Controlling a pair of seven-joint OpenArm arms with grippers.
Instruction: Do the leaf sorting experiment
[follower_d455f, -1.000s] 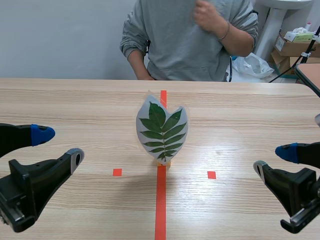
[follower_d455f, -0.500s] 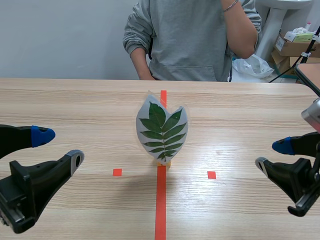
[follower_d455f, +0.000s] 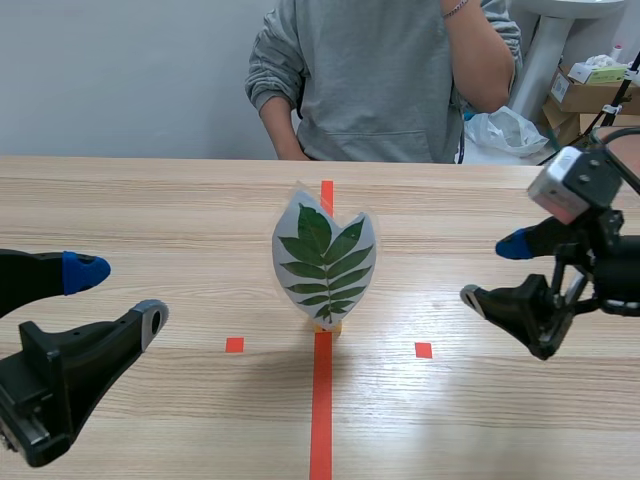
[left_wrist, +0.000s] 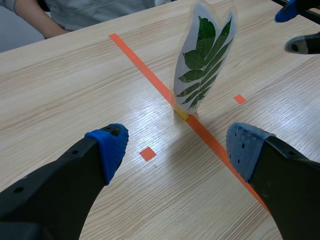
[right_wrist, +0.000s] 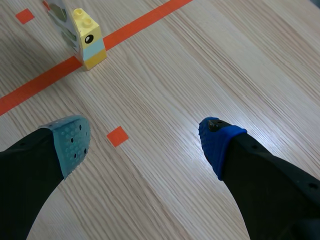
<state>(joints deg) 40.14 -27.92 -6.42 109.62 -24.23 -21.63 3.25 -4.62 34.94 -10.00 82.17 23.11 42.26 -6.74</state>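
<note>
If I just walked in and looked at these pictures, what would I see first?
The big green leaf card stands out first, upright on the orange-red line in the middle, a small yellow block at its foot. Then the two open black claws with blue tips: the left claw low on one side, the right claw higher on the other. A person in a grey sweatshirt is across the table.

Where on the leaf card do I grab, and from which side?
Probably its right edge, upper half, approached from the right by the right gripper. The leaf card is a thin sheet upright in a yellow block, flat face toward the robot, so one finger passes in front, one behind.
</note>
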